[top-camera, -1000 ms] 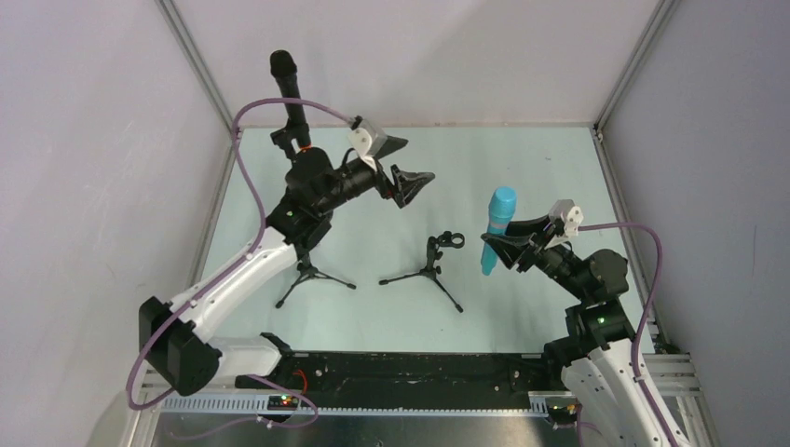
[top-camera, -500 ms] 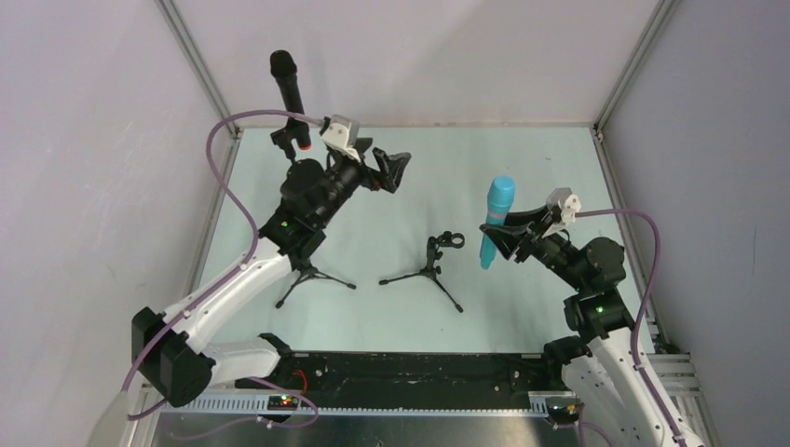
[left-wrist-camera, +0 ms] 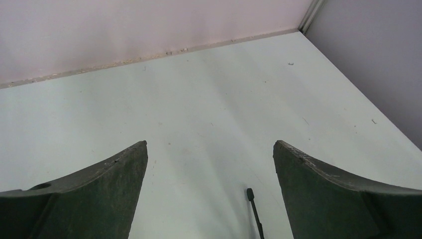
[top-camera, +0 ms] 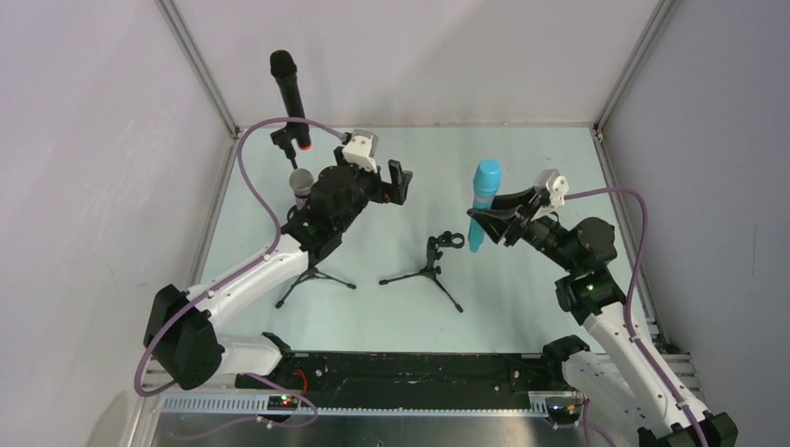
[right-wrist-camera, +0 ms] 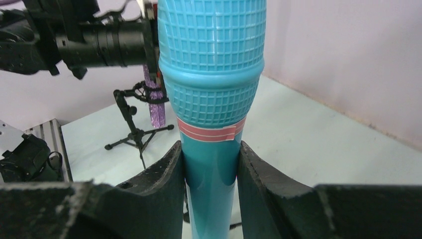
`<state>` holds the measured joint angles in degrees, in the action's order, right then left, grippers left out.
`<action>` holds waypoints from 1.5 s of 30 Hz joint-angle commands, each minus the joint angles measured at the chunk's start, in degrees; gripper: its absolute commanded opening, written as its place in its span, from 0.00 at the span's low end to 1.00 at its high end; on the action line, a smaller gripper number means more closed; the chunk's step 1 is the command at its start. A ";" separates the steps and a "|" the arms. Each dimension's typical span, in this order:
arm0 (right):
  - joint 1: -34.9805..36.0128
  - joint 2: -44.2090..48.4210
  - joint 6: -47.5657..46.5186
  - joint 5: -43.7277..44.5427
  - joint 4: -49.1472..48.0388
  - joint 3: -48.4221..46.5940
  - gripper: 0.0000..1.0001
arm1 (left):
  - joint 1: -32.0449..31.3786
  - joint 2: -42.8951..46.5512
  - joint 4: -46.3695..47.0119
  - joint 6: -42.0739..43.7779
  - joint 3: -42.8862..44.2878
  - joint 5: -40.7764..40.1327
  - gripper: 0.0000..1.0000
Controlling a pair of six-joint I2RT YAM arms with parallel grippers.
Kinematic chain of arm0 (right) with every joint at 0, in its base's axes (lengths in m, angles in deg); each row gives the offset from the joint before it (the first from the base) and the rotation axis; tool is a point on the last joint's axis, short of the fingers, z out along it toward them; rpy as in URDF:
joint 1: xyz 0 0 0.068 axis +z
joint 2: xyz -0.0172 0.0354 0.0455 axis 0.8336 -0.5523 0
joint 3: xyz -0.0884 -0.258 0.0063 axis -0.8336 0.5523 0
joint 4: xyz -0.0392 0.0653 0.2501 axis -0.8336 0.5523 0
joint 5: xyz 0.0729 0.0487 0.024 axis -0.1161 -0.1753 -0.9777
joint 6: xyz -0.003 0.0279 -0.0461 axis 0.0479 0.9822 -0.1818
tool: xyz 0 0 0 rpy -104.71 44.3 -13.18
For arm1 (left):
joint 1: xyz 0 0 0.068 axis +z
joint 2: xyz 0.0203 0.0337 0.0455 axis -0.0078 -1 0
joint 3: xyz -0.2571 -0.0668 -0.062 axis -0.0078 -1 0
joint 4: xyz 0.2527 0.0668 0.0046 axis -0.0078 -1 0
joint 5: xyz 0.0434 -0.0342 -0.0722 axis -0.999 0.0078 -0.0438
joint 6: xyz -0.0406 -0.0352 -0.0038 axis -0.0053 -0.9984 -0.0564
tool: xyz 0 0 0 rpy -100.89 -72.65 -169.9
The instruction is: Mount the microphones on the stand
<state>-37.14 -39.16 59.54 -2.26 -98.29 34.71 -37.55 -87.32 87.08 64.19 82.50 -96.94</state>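
A black microphone with an orange ring stands upright in a stand clip at the back left. The silver head of the purple microphone shows beside my left arm; its glittery body sits in a tripod stand. My left gripper is open over bare table, holding nothing. My right gripper is shut on the light blue microphone, held nearly upright just right of the empty stand, whose clip is free.
Grey enclosure walls close in the back and both sides. The legs of the left tripod spread under my left arm. A stand leg tip lies between my left fingers. A black rail runs along the near edge.
My right gripper carried the blue microphone left and farther back, toward the empty stand. My left arm turned and shifted, uncovering the silver microphone head.
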 commanded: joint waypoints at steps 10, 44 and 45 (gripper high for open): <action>3.83 -6.61 -4.57 -1.06 -16.23 -11.18 0.00 | -4.46 -2.52 1.68 8.51 -0.72 -0.71 1.00; 10.11 -7.87 -6.68 3.09 -11.71 -5.20 0.00 | -4.76 -5.82 1.62 9.33 -0.75 2.32 1.00; 10.11 -7.84 -6.68 3.08 -11.75 -5.05 0.00 | -4.79 -5.94 1.65 9.24 -0.70 2.65 1.00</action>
<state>-27.33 -48.42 52.02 -0.36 -107.54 29.20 -42.10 -92.63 87.10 73.91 81.47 -95.54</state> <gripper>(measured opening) 0.400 0.996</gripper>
